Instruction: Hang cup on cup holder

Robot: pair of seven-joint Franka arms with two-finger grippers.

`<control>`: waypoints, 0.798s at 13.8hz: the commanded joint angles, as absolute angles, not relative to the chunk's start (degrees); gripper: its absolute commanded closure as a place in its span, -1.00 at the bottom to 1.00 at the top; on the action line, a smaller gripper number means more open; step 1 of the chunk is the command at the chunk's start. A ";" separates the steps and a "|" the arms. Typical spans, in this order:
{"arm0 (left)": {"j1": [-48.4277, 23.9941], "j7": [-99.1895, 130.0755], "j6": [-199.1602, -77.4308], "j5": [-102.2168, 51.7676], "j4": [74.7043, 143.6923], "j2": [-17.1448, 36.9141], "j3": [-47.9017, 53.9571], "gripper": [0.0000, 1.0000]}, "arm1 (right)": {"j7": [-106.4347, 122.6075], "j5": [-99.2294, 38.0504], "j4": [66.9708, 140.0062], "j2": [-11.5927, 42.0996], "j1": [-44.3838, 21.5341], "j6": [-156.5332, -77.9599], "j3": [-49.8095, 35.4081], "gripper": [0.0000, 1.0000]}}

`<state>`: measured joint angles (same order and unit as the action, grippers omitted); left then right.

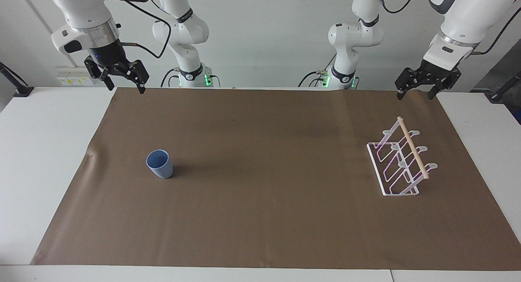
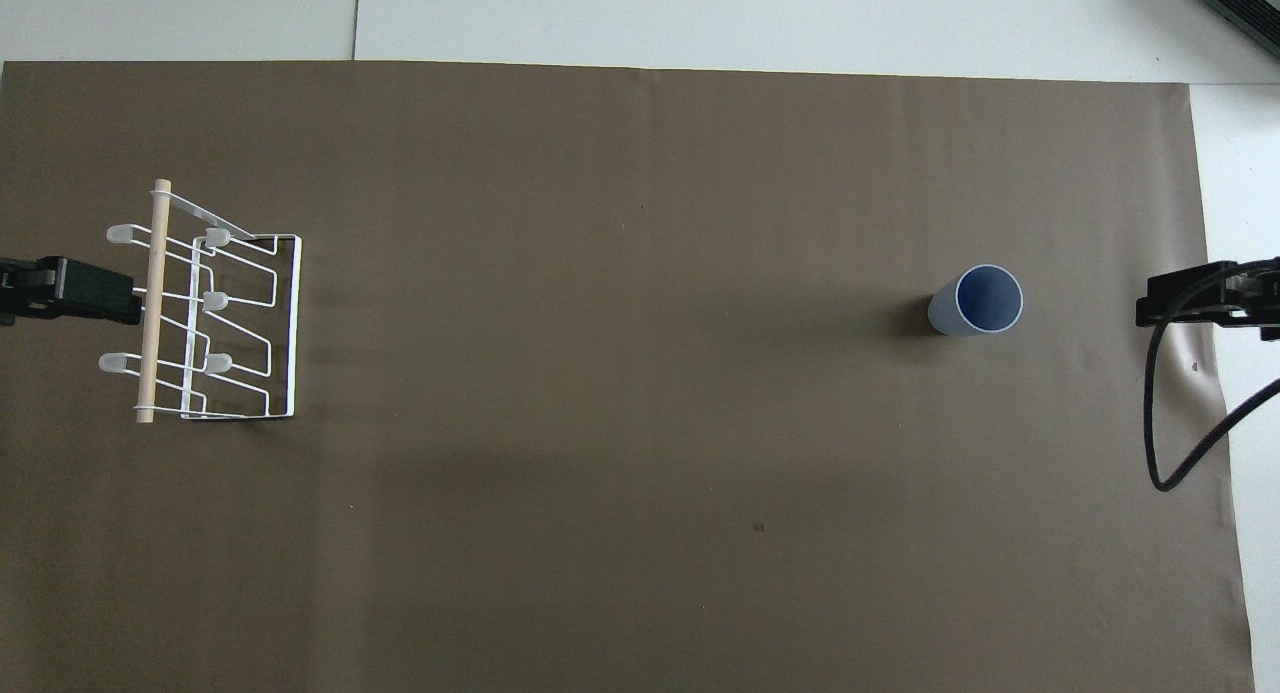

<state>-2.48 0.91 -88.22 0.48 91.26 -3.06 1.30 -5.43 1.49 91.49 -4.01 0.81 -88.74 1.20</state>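
The light-blue cup (image 1: 160, 164) stands upright, mouth up, on the brown mat toward the right arm's end; it also shows in the overhead view (image 2: 975, 300). The white wire cup holder (image 1: 401, 164) with its wooden dowel stands on the mat toward the left arm's end, and shows in the overhead view (image 2: 215, 313). Its prongs are bare. My right gripper (image 1: 125, 86) hangs open and empty in the air over the mat's short side edge, well apart from the cup. My left gripper (image 1: 415, 95) hangs open and empty, raised above the mat's side edge near the holder.
The brown mat (image 1: 264, 192) covers most of the white table (image 1: 36, 151). A black cable (image 2: 1165, 413) hangs from the right arm over the mat's edge. A wide bare stretch of mat lies between cup and holder.
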 commanded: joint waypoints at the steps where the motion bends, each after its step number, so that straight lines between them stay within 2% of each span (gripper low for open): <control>1: -2.02 0.18 -88.86 1.41 92.37 -4.13 1.67 -1.00 | -6.86 0.88 91.67 -4.31 1.06 -87.89 0.97 -1.00; 11: -1.93 0.62 -88.68 1.41 92.37 -4.13 1.58 -1.00 | -6.50 0.79 92.11 -4.22 0.71 -88.94 1.49 -1.00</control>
<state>-2.48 0.91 -88.22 0.48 91.26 -3.06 1.30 -5.46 1.49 91.59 -3.98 0.89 -88.70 1.37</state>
